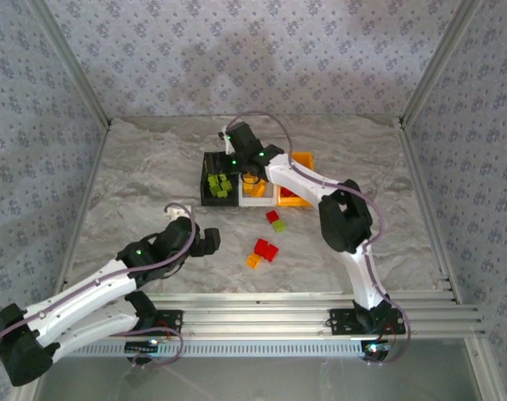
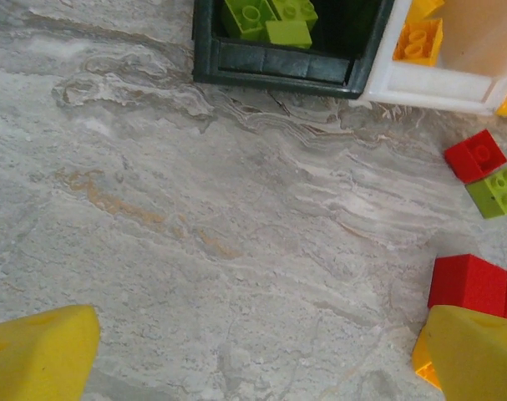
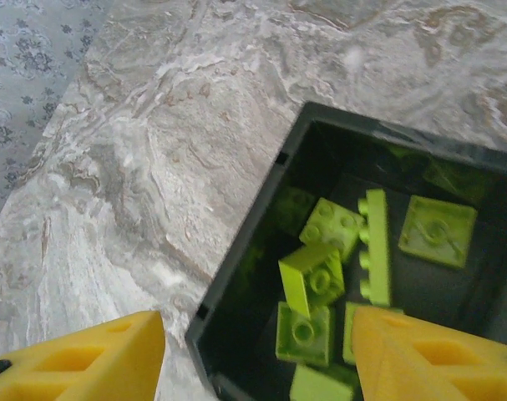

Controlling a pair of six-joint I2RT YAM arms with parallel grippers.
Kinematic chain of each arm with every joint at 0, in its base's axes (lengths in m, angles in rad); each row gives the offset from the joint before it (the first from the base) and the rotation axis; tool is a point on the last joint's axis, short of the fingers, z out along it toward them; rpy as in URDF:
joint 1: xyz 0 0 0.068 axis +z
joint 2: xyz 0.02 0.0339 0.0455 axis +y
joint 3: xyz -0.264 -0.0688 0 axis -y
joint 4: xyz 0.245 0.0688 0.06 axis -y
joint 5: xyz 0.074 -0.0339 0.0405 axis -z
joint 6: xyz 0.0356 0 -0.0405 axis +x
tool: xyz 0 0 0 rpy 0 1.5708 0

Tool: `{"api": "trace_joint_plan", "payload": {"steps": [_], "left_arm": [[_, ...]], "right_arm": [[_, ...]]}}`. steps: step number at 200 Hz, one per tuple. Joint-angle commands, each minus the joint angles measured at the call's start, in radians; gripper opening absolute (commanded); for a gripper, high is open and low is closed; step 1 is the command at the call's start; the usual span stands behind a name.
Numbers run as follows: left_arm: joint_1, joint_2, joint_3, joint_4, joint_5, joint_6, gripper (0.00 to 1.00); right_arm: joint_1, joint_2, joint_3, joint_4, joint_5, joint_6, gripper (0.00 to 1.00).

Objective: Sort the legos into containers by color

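We see the R gripper [image 3: 257, 347] hanging over the black bin [image 3: 403, 132] w/ its yellow fingers [image 3: 94, 359] spread apart and nothing btwn them: released. Below it, inside the bin, lie several light green legos [image 3: 328, 225], one tipped on edge. The L gripper [image 2: 261, 338] hovers over bare table [image 2: 195, 209], jaws wide and empty, on the near side of the bins. From the top cam we count three bins in a row at mid-table: black on the left, white bin [image 1: 255, 201] in the middle touching it, orange-yellow bin [image 1: 301, 159] on the right. The white one holds orange-yellow legos [image 2: 418, 40]. Loose on the table in front of the bins: a red lego [image 2: 475, 155] touching a green lego [image 2: 496, 191], and nearer the arms a red pair [image 1: 266, 249] w/ an orange-yellow piece [image 1: 253, 261] just beside.
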Motion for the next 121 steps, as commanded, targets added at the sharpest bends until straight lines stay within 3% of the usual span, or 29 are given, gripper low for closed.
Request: {"api": "trace_joint_plan", "payload": {"steps": [1,67,121], "left_arm": [[-0.005,0.043,0.052,0.023,0.039,0.045,0.99],[-0.029,0.315,0.171,0.138,0.141,0.103,0.99],[-0.030,0.318,0.153,0.120,0.106,0.070,1.00]], "right_arm": [[-0.002,-0.190,-0.151,0.066,0.025,0.025,0.63],[-0.026,-0.625,-0.710,0.063,0.121,0.037,0.64],[-0.033,-0.620,-0.874,-0.041,0.136,0.013,0.65]]}}
